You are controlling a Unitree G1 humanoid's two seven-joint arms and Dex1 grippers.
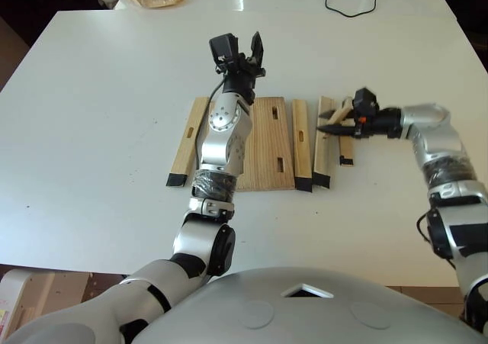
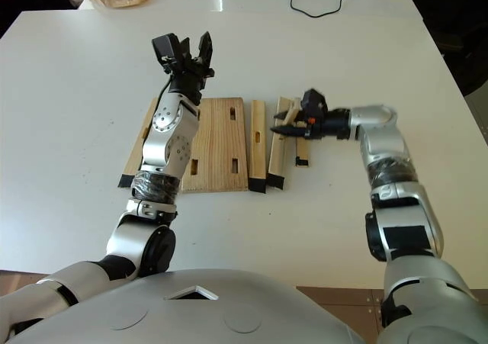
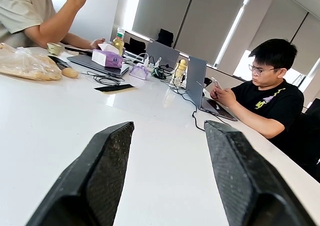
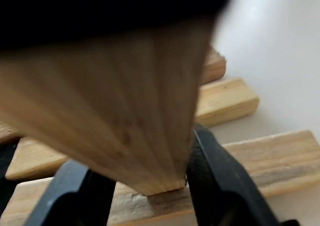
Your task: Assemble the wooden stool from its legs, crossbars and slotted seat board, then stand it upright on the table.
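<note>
While slotted pale-wood seat board (image 1: 268,149) and black-tipped wooden legs (image 1: 302,146) lie flat, unjoined on white bench (image 1: 99,130), right claw (image 1: 326,123) lets go of short wooden crossbar (image 1: 343,112) standing in a leg. Left claw (image 1: 242,48) wide, empty, over board's far edge. Assembly barely begun; other joints, standing-up remain.

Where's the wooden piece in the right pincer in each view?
Left eye: right of centre, wooden piece in the right pincer.
Right eye: just right of centre.
Right wrist: close up, between the fingers.
Left wrist: looks off across the white table.
Shared landmark: the white table.
</note>
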